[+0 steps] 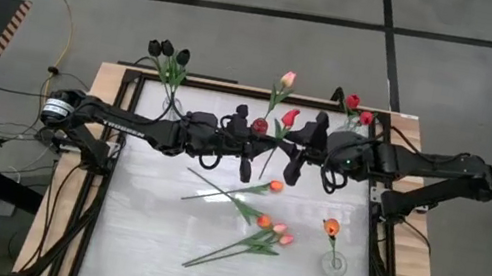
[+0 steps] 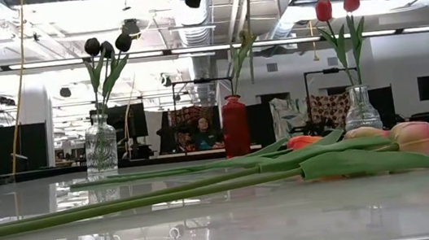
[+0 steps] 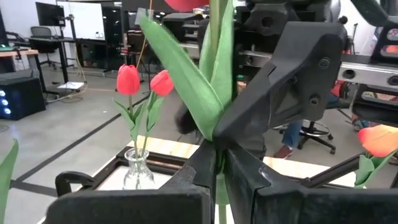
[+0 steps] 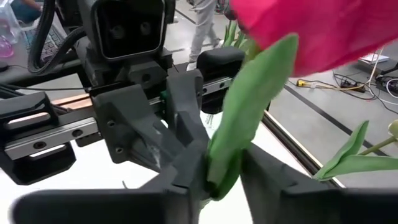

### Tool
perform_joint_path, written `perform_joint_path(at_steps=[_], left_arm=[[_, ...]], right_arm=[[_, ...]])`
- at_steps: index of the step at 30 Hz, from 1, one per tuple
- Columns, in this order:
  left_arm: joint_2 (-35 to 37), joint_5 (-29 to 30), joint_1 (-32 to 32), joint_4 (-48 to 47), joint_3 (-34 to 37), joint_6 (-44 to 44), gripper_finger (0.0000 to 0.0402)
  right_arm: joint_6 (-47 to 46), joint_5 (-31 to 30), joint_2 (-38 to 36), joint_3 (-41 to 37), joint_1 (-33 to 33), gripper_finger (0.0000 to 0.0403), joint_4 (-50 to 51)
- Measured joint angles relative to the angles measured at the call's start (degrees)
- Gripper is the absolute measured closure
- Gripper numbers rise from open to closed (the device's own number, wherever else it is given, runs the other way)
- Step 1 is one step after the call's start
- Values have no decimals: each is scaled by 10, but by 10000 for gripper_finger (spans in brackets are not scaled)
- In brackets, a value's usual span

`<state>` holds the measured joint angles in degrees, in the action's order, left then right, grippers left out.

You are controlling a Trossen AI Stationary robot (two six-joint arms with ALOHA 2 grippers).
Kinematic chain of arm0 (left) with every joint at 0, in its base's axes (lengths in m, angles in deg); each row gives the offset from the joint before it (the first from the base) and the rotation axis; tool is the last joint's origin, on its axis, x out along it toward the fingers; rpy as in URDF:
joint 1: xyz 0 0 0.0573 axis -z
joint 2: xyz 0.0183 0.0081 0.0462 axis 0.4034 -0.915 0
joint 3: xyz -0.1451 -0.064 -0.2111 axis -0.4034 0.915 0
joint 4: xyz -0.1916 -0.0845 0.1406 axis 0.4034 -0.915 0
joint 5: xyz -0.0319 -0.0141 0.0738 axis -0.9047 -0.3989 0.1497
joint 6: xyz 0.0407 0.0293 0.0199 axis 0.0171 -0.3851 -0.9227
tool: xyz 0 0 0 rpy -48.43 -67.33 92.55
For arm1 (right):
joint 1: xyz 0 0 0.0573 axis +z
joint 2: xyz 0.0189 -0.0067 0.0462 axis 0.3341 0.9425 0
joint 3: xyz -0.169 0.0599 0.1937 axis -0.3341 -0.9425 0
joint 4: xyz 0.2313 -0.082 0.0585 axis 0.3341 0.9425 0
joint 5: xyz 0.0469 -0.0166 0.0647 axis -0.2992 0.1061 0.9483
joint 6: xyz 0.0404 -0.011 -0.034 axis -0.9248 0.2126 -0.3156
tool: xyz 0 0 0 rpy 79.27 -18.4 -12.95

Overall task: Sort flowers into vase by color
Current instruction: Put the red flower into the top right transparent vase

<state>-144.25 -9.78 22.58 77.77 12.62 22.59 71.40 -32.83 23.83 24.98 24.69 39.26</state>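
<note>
High over the table's middle, a red tulip (image 1: 290, 117) with a long green stem is held between my two arms. My left gripper (image 1: 269, 142) comes from the left and is shut on the stem. My right gripper (image 1: 290, 146) comes from the right and is closing on its leaf. A glass vase with black tulips (image 1: 168, 49) stands at the back left. A red vase (image 1: 259, 125) holds a pink tulip (image 1: 287, 79). Another glass vase holds red tulips (image 1: 358, 109). Several orange and pink tulips (image 1: 264, 222) lie on the table. My left gripper pinches the tulip's thin stem (image 3: 218, 182) between its two fingers, just below where the leaves spread. The fingers are level, come from the table's left and lie across the stem. The tulip is clear of the table, head up. My right gripper has a green leaf (image 4: 219, 169) and the stem behind it between its two fingers, close beside my left gripper's fingers (image 4: 180, 124). The fingers come from the table's right, slanting slightly down, across the stem. The red head (image 4: 323, 31) rises above them.
A small glass vase with one orange tulip (image 1: 332, 227) stands at the near right. The table's dark frame (image 1: 378, 253) runs around the white top. In the low view a person (image 2: 202, 130) sits in the room far behind the table.
</note>
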Motion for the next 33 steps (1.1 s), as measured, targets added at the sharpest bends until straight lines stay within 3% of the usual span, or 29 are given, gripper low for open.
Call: perform_joint_path(at_steps=[6, 16, 22, 33], left_arm=[[0, 0, 0, 0, 0, -2, 391], [3, 2, -9, 1, 0, 1, 331], [10, -4, -14, -4, 0, -7, 295], [13, -16, -14, -52, 0, -26, 294]], right_arm=[[0, 1, 0, 0, 0, 368, -1], [1, -7, -10, 0, -1, 359, 12], [28, -19, -63, 0, -1, 368, 46], [29, -94, -212, 0, -1, 370, 118]])
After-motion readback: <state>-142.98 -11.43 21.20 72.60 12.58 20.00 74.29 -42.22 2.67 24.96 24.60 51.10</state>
